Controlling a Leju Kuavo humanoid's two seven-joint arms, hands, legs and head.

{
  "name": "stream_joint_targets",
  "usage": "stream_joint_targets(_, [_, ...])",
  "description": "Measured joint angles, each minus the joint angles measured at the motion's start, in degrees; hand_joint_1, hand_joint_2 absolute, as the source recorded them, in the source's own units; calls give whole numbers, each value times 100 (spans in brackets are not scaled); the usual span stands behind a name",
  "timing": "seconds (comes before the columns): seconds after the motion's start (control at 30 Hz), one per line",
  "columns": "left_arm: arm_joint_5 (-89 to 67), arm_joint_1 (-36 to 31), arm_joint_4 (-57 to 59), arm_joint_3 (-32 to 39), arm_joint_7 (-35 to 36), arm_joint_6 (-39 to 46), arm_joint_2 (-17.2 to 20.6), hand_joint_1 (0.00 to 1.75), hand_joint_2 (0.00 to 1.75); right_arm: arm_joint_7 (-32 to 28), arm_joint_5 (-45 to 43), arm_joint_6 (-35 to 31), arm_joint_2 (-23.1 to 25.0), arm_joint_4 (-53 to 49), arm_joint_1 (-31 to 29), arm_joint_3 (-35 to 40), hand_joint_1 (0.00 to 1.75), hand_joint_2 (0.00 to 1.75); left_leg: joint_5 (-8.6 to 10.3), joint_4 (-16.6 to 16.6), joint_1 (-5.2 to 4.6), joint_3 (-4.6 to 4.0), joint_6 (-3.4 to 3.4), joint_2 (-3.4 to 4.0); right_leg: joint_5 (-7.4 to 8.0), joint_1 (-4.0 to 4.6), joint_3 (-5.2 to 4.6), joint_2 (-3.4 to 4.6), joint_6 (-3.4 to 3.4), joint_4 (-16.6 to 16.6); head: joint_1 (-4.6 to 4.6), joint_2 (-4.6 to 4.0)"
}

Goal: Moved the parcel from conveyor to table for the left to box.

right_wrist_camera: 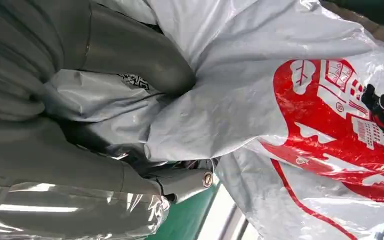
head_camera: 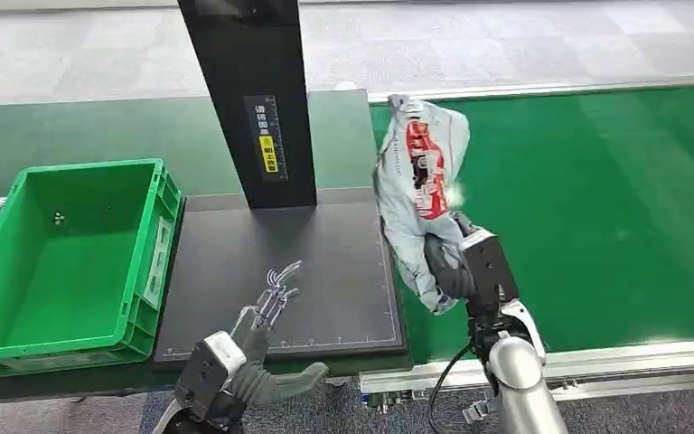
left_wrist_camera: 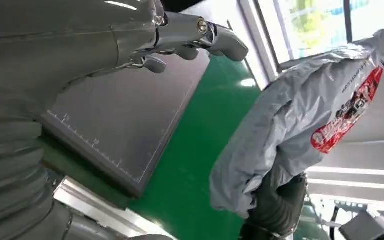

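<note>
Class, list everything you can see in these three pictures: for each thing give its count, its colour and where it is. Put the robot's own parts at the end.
parcel: one, grey plastic bag with red print, held up over the conveyor edge beside the mat
crate: one, green, empty, on the table left of the mat
mat: one, dark grey with a ruled border, on the table
post: one, black with a yellow label, standing at the mat's far edge
conveyor: one, green belt, to the right of the mat
left hand: one, grey, fingers apart over the mat's near edge, holding nothing
right hand: one, grey, gripping the parcel's lower part
</note>
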Motion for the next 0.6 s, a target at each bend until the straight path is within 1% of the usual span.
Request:
stream_joint_targets(0.1, [26,62,-190,98,-101,230,0,0,175,109,-72,304,81,2,-37,371,175,175,0,0,0,-2,0,1,0,0,-2,0,0,0,-2,0])
stream_joint_targets(0.2, [83,99,-424,160,-195,446,-2,0,175,245,-57,376,151,199,-213,739,175,175,2,0,1,-2,-3,-1,0,1,-3,-1,0,2,-2,0])
stream_joint_targets(0.37, [133,100,-662,216,-253,601,-13,0,175,365,-11,356,260,1135,-763,1184,175,175,7,0,1,-3,-3,0,2,0,-2,-1,-1,2,0,0])
stream_joint_targets(0.4, [136,102,-684,216,-253,610,-13,0,175,389,2,352,280,1334,-858,1241,51,175,7,0,1,-3,-3,-1,2,0,-3,-2,-1,2,0,0])
stream_joint_targets(0.43, [138,103,-704,219,-253,620,-13,0,175,404,33,330,310,1550,-962,1298,0,175,7,0,1,-4,-3,-1,2,-1,-2,-2,-1,2,-2,0])
stream_joint_targets(0.6, [171,93,-732,216,-249,623,-13,0,175,457,192,-96,446,2489,-1450,1508,0,175,7,1,1,-3,-3,-1,2,0,-4,-2,-1,2,0,0])
